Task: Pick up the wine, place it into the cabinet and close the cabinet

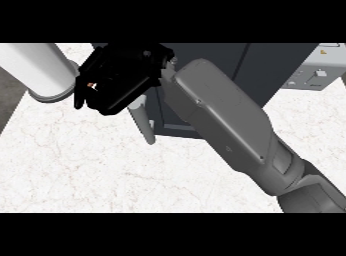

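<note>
Right hand (115,80), fingers curled at upper centre against the dark cabinet (272,70) front beside its pale handle (143,122), apparently pushing the door shut; wine not visible, presumably inside; marble tabletop (80,165) below.

- The white marble counter (80,165) filled most of the head view.
- A dark grey cabinet (272,65) stood at the counter's far edge, with a pale handle (143,122) on its front.
- A small light grey appliance (320,70) sat at the far right corner, beside the cabinet.
- The right forearm (228,120) crossed from the lower right edge toward the far left.
- The right hand (117,80), black, hung before the cabinet's left side, fingers curled; what it held was hidden.
- A white cylinder (39,70) stood at the far left corner.
</note>
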